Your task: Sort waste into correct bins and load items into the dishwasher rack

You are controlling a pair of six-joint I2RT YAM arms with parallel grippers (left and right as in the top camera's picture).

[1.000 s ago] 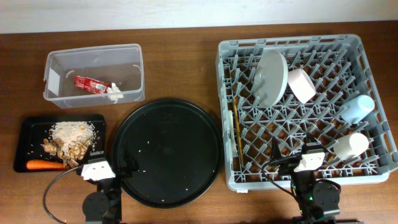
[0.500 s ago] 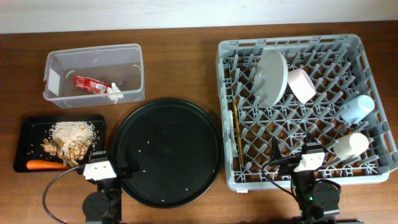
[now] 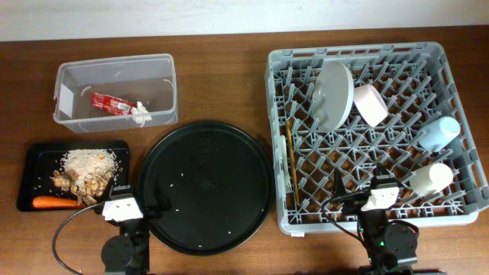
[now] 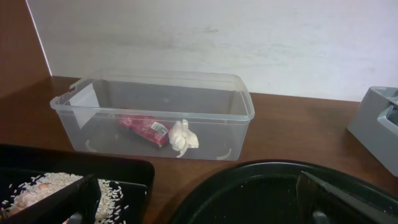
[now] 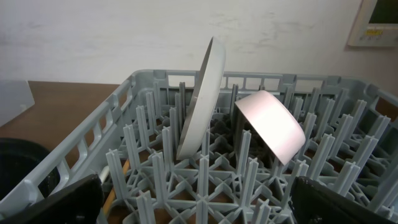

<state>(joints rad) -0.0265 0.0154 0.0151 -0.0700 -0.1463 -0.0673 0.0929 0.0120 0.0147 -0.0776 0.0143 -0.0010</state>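
Observation:
The grey dishwasher rack (image 3: 458, 69) holds the pale plate (image 3: 333, 95) on edge, the pinkish-white bowl (image 3: 371, 105), the blue cup (image 3: 439, 133), the white cup (image 3: 430, 178), the white fork (image 3: 285, 182) and the wooden stick (image 3: 291, 160). The clear tub (image 3: 114, 90) holds the red wrapper (image 3: 109, 103) and crumpled paper (image 3: 140, 113). The flat black tray (image 3: 38, 156) holds pale crumbs (image 3: 88, 161), brownish scraps (image 3: 82, 185) and the carrot (image 3: 55, 202). My left gripper (image 4: 193, 199) is open and empty at the front, between tray and round tray. My right gripper (image 5: 199, 199) is open and empty over the rack's front edge.
A large round black tray (image 3: 204, 186) with a few stray crumbs lies in the middle. In the left wrist view the tub (image 4: 155, 115) with wrapper (image 4: 144, 127) and paper (image 4: 183, 137) stands ahead. In the right wrist view the plate (image 5: 202, 96) and bowl (image 5: 273, 127) stand among the pegs.

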